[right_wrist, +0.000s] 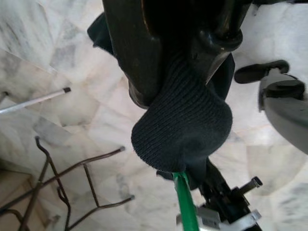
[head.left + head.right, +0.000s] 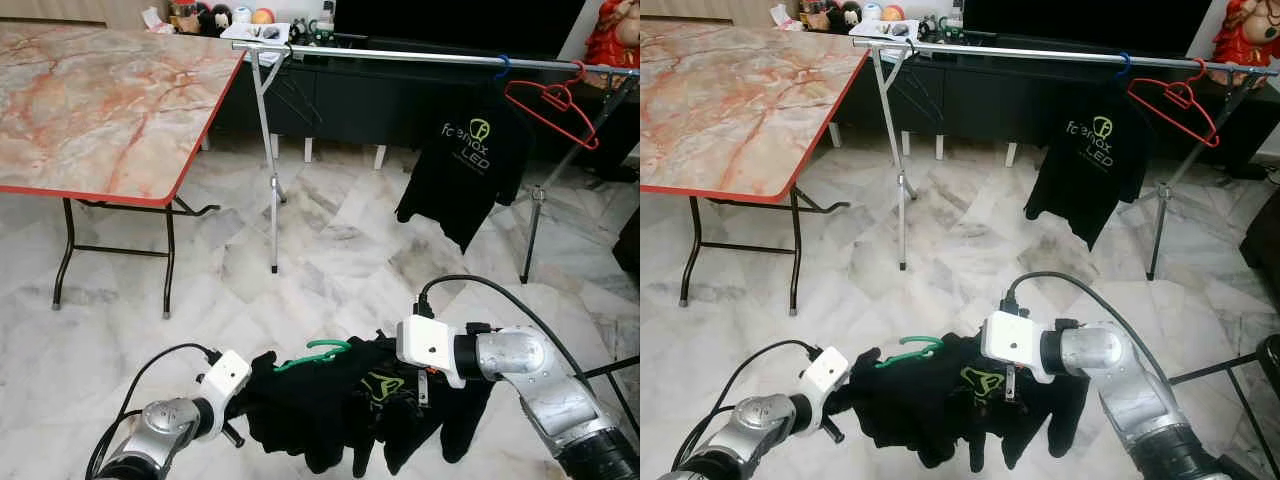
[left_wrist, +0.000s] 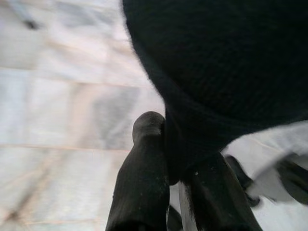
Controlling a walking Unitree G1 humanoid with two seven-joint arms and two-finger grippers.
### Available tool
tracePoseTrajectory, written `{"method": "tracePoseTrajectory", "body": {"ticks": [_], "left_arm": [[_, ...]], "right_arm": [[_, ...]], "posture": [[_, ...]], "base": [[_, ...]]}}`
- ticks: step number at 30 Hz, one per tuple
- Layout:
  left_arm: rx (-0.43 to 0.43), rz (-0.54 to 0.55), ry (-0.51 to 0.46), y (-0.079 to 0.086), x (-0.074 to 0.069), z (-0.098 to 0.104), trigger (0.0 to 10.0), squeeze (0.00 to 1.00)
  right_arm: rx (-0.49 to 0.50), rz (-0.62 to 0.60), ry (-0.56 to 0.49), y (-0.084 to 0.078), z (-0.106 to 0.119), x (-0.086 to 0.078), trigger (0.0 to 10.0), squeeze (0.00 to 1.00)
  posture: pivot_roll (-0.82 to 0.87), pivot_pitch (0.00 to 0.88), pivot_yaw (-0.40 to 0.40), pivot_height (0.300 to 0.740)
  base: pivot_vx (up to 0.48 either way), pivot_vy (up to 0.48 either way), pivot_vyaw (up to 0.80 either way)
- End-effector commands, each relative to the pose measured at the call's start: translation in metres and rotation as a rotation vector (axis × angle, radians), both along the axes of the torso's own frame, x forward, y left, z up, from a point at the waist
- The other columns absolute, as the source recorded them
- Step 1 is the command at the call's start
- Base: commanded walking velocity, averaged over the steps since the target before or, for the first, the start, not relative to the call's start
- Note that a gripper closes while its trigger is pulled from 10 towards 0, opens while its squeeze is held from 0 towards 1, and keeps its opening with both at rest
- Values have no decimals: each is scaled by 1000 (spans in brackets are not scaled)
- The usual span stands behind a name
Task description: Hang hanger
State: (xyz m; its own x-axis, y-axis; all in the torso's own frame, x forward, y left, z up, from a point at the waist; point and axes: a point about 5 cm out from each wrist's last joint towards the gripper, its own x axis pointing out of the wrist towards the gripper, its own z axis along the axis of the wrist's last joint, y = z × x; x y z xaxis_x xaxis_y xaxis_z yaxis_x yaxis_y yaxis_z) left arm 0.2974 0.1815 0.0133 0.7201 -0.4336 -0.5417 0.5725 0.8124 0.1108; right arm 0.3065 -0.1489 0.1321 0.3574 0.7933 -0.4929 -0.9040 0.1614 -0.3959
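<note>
Head view: green hanger [image 2: 318, 352], black shirt [image 2: 350, 405].

White marble floor [image 2: 340, 250]; red-edged marble folding table [image 2: 100, 100] left; dark cabinet [image 2: 350, 95] along far wall.

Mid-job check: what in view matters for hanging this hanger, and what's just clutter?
Job: green plastic hanger carrying the black shirt; left gripper and right gripper, both shut on the shirt; silver clothes rail.

Lying about: marble-top folding table; red wire hanger; hung black T-shirt.
</note>
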Motion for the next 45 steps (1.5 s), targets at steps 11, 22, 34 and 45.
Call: {"method": "tracePoseTrajectory", "body": {"ticks": [11, 22, 34, 45], "left_arm": [[63, 428, -45, 51, 5, 5, 0, 0], [84, -75, 80, 17, -17, -14, 10000, 47], [44, -115, 97, 11, -16, -12, 10000, 0], [33, -16, 48, 12, -10, -9, 10000, 1000]], "right_arm": [[-31, 10, 36, -8, -6, -8, 10000, 0], [-32, 10, 37, -8, -6, -8, 10000, 0], [-20, 14, 31, -7, -2, -6, 10000, 0], [-4, 29, 32, -5, 1, -7, 10000, 0]], "posture": [[-37, 118, -68, 740], [-34, 120, -70, 740], [-36, 129, -68, 740], [-40, 132, -66, 740]], "base": [[0, 0, 0], [0, 0, 0], [0, 0, 0], [0, 0, 0]]}}
